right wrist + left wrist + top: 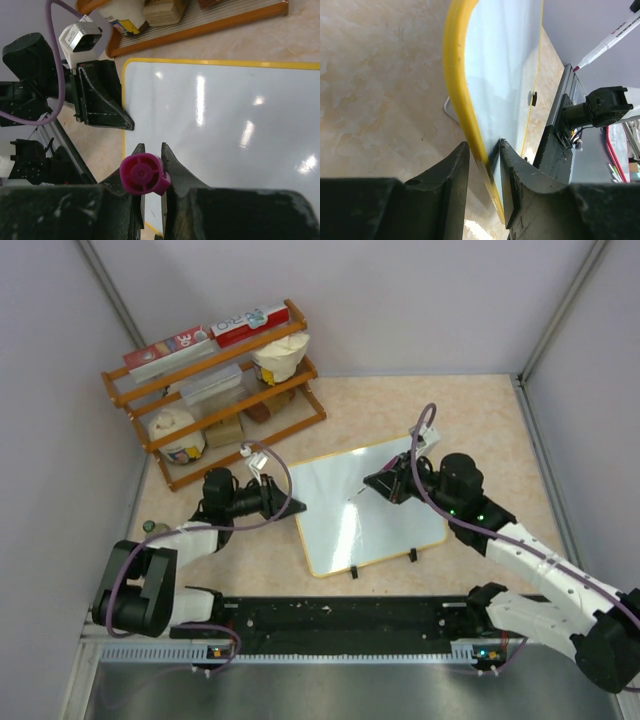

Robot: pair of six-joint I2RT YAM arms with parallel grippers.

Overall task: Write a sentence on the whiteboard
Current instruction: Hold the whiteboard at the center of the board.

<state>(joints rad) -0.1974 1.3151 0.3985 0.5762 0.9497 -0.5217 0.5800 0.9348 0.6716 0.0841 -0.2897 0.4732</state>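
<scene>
The whiteboard (370,510) is tilted up off the table, white with a thin yellow rim and no writing on it. My left gripper (297,507) is at its left edge. In the left wrist view the yellow rim of the whiteboard (465,100) runs between the fingers of my left gripper (484,145), which are closing onto it. My right gripper (378,485) hovers over the board's upper middle, shut on a marker (142,174) with a magenta end. The marker (610,42) points down toward the board. The whiteboard (225,125) fills the right wrist view beyond my right gripper (151,146).
A wooden rack (215,390) with boxes and containers stands at the back left. Two black clips (355,573) sit on the board's near edge. A black rail (340,615) runs along the table's near edge. Walls close in on both sides.
</scene>
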